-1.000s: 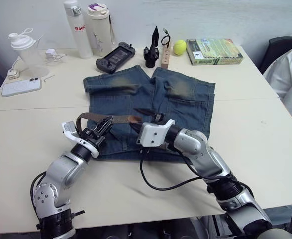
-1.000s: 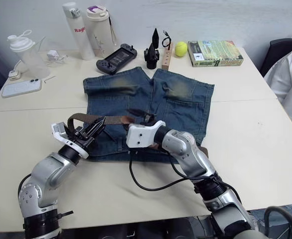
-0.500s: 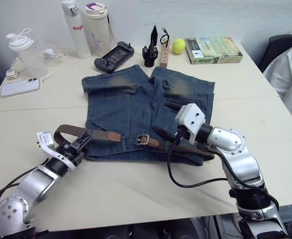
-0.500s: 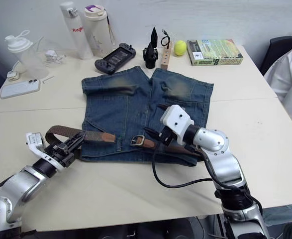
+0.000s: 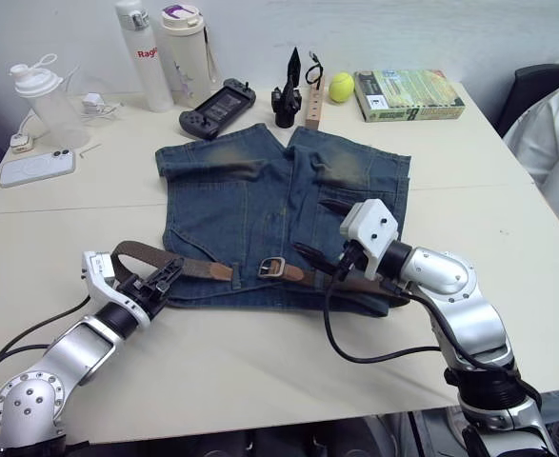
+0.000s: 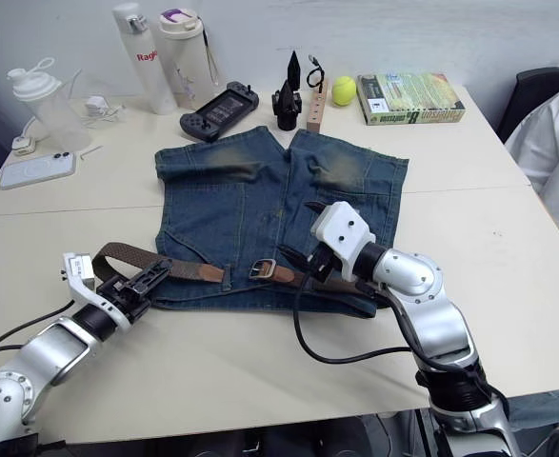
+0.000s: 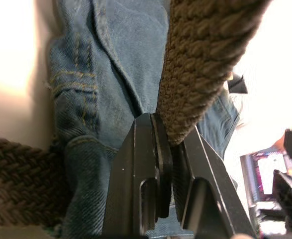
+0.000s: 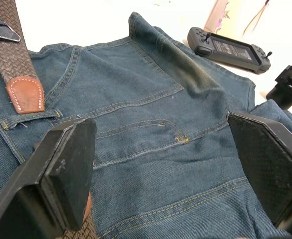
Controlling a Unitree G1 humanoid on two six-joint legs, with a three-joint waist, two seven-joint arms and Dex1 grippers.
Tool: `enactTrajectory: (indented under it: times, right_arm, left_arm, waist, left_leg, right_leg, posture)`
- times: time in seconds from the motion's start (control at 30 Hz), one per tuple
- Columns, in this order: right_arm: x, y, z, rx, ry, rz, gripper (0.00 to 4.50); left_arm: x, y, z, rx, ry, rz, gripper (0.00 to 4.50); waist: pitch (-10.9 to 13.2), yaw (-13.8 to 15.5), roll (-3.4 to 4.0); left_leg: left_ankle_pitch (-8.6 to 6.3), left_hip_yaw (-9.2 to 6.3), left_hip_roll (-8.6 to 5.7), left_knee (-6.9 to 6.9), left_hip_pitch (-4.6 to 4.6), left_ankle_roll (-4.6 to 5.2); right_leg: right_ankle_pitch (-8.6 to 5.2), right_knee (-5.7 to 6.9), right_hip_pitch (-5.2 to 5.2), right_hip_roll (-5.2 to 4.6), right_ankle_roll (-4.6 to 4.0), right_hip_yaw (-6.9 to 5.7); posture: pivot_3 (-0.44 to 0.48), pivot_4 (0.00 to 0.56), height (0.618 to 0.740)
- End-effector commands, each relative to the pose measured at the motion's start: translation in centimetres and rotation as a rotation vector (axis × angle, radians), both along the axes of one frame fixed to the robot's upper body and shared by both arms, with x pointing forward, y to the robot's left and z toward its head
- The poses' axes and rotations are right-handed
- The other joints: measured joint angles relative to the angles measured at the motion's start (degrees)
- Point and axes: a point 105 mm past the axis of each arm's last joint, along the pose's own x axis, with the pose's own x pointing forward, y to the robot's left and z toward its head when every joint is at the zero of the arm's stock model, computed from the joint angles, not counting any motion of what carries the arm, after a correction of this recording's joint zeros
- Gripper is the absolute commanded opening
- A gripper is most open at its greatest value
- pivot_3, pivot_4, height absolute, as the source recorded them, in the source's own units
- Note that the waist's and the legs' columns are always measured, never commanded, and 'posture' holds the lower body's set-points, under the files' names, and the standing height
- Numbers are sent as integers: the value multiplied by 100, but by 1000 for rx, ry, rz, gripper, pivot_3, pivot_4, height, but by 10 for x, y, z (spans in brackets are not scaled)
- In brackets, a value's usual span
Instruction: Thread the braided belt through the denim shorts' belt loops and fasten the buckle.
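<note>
The denim shorts lie flat mid-table, waistband toward me. The braided belt runs along the waistband, and its silver buckle rests near the middle. The belt's tan leather tip lies left of the buckle, close to a belt loop. Off the shorts' left edge the belt curls into a bend. There my left gripper is shut on the belt, fingers pressed together on the braid. My right gripper hovers open over the shorts just right of the buckle, holding nothing.
Along the table's far edge stand two bottles, a shaker, a phone, a game controller, a black stand, a tennis ball and a book. A person's sleeve is at the right edge.
My right gripper let go near the buckle, drew back rightward and now holds still. My left gripper pulled the belt left, then eased a little back toward the shorts.
</note>
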Motion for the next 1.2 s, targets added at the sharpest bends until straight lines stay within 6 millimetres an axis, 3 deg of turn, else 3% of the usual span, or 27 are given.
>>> enactTrajectory:
  times: [0.03, 0.43, 0.73, 1.2]
  right_arm:
    - [-7, 1, 12, 20, -48, 12, 4468]
    - [-7, 4, 10, 23, -48, 18, 4468]
    - [-8, 4, 12, 31, -51, 20, 4468]
    - [-9, 5, 12, 35, -51, 25, 4468]
  left_arm:
    - [-4, -8, 9, 32, -41, -38, 0]
    - [-8, -20, 16, 72, -55, -65, 0]
    - [-10, -4, 11, 79, -21, -3, 0]
    - [-7, -9, 25, 141, -54, 16, 0]
  waist:
    - [0, 0, 0]
    - [2, 2, 3]
    - [2, 1, 4]
    - [3, 2, 5]
  left_leg:
    - [0, 0, 0, 0, 0, 0]
    - [0, 0, 0, 0, 0, 0]
    - [0, 0, 1, 0, 0, 0]
    - [1, 0, 1, 0, 0, -1]
  right_leg:
    - [0, 0, 0, -1, 0, 0]
    - [0, 1, 0, -3, 0, 0]
    - [0, 2, 0, -1, 0, 0]
    - [0, 2, 0, -2, 0, 0]
  posture:
    - [0, 150, 720]
    - [0, 150, 720]
    - [0, 150, 720]
    - [0, 150, 720]
